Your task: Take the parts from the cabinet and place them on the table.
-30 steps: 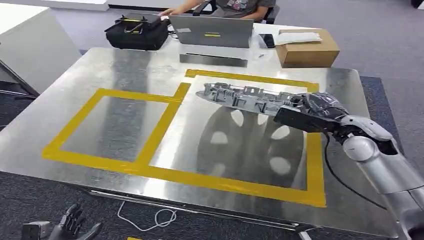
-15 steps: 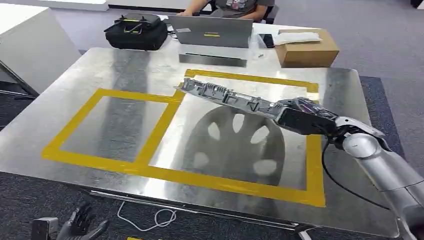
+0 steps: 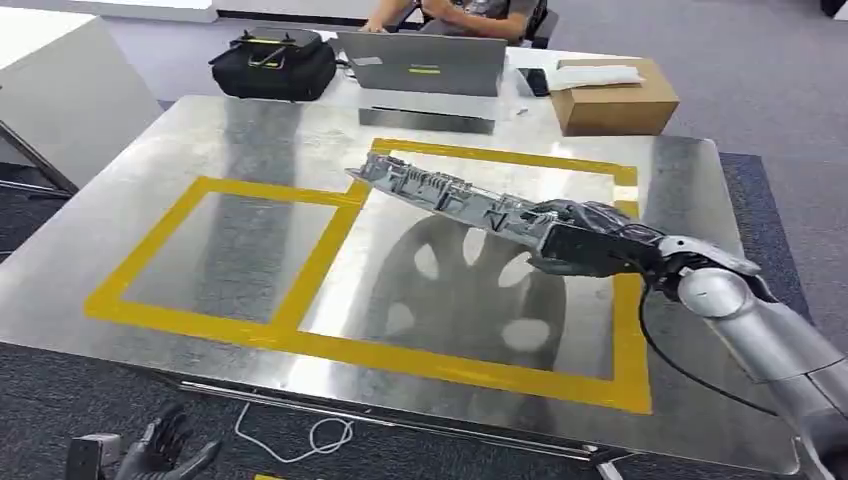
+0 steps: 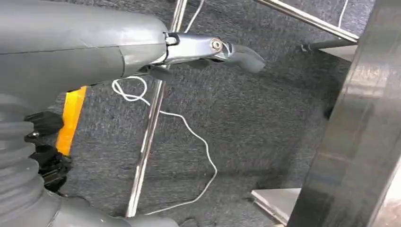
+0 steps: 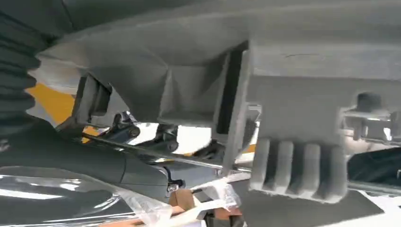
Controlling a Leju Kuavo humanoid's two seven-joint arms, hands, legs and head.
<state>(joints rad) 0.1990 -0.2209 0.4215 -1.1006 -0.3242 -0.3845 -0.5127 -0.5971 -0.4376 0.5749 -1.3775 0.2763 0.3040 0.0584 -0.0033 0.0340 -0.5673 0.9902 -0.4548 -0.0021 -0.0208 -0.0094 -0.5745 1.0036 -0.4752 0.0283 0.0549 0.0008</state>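
Part (image 3: 450,193) clasped at near end by right hand (image 3: 580,240), long axis toward ten o'clock, above taped table (image 3: 200,140); left hand (image 3: 160,452) hanging slack, empty.

The near end of the long grey part (image 3: 455,195) is covered by the right hand (image 3: 578,240), so the fingers' hold on it cannot be made out; in the right wrist view the part (image 5: 265,94) runs off the top and right edges, its outline lost; the right arm is cut by the lower right corner of the head view; the left hand (image 3: 150,455) is cropped at the bottom edge, lower left, too small to read its fingers; in the left wrist view its darker fingers sit behind the grey cover; the person (image 3: 460,15) at the top edge is cut off above the arms; the laptop (image 3: 425,62) hides what lies behind it.
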